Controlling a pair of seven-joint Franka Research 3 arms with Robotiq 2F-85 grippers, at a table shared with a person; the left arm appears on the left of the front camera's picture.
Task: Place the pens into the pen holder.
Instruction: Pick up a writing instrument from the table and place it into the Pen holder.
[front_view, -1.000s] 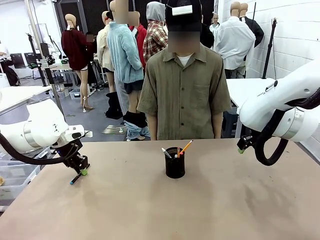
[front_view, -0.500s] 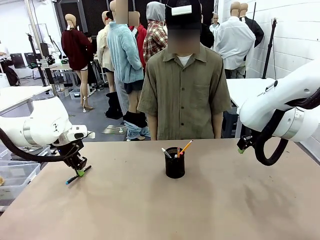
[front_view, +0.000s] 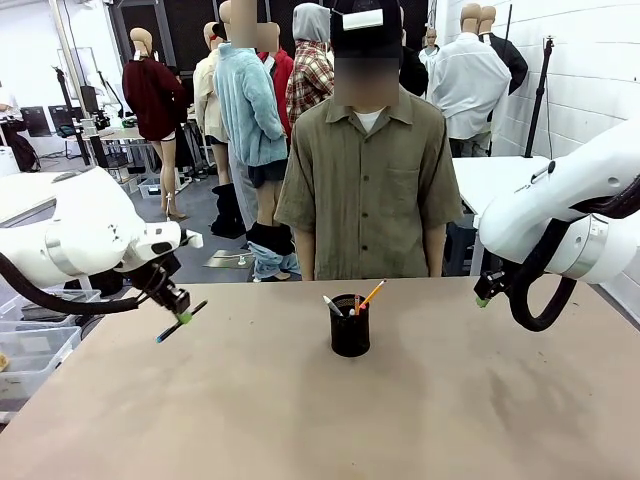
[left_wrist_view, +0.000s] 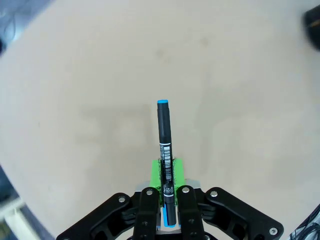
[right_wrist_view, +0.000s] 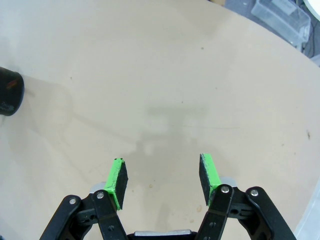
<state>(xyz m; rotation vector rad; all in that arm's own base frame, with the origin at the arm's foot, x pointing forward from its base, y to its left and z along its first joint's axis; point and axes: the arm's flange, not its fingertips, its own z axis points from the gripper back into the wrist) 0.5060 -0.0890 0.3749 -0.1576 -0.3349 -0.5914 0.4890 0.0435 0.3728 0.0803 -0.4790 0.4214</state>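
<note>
Left gripper (front_view: 182, 316) has lifted black pen (front_view: 181, 322) off table (front_view: 300, 420); 1.0 s ago pen tip touched surface. Jaws clamped on pen, blue end forward. Transfer stage begins. Holder (front_view: 350, 326) at table centre, well apart, contains pencil (front_view: 371, 294) and whitish pen (front_view: 333, 306). Right gripper (right_wrist_view: 162, 180) idle, jaws wide, empty.

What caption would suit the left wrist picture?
Left gripper clamps a black pen, blue end forward, above the bare table.
</note>
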